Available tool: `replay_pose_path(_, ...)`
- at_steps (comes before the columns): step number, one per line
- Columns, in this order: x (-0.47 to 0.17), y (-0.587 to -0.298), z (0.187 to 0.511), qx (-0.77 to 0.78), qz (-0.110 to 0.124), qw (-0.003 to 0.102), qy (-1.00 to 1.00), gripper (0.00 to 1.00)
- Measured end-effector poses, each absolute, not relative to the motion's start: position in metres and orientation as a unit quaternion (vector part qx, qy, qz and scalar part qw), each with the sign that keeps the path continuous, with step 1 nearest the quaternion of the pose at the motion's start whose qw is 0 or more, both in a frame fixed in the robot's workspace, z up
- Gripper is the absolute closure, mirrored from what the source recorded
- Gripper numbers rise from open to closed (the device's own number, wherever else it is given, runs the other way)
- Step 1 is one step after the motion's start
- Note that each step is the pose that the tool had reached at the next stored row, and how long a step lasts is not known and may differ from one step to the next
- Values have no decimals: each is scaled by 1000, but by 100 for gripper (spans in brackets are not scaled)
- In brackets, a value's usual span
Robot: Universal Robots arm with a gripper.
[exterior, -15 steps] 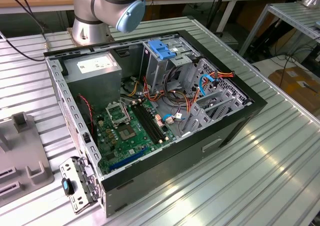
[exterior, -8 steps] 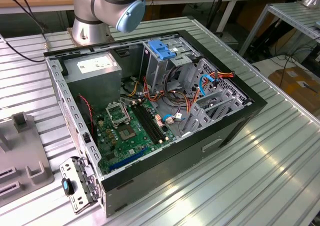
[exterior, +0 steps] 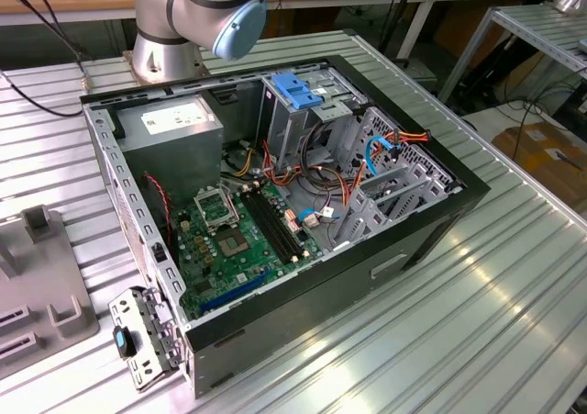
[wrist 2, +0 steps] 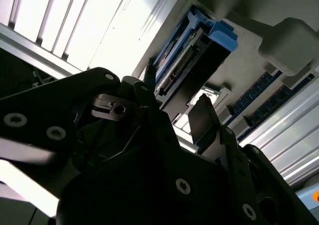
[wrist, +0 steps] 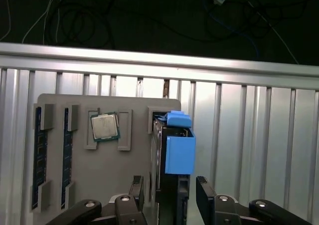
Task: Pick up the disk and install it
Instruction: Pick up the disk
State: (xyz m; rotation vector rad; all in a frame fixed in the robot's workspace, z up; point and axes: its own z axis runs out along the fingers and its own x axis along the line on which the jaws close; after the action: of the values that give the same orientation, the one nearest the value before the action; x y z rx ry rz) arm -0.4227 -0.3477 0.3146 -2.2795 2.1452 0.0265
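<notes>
The disk (wrist: 178, 152) is held upright by the grey tray (wrist: 99, 175). It is straddled by the spread, empty gripper (wrist: 170, 187).

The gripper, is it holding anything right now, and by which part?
Nothing is held. The open gripper straddles the disk, which stands on edge in the grey tray, with gaps on both sides.

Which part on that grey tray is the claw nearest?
The grey metal disk in its light-blue plastic carrier, standing on edge inside the open gripper; the square silver chip and two dark memory sticks sit farther off.
</notes>
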Motion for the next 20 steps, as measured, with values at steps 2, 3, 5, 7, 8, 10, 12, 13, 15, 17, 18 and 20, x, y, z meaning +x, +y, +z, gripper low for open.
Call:
replay_pose_path(2, -423, -348, 314, -728, 9, 6, 685, 46)
replay_pose_path(3, -423, -348, 314, -728, 9, 6, 685, 46)
replay_pose_path(5, -423, -348, 314, -728, 8, 6, 685, 46)
replay_pose_path(7, -423, -348, 312, -728, 8, 6, 685, 46)
replay_pose_path(8, -423, -348, 312, -728, 8, 6, 685, 46)
replay_pose_path(10, -423, -348, 312, -728, 8, 6, 685, 46)
replay_pose_path(12, -423, -348, 312, -728, 9, 6, 685, 46)
replay_pose_path(13, -423, -348, 312, -728, 8, 6, 685, 46)
replay_pose_path(15, -423, -348, 312, -728, 8, 6, 685, 46)
replay_pose_path(17, -423, -348, 312, -728, 8, 6, 685, 46)
replay_pose_path(18, -423, -348, 312, -728, 8, 6, 685, 46)
replay_pose_path(20, -423, -348, 311, -728, 8, 6, 685, 46)
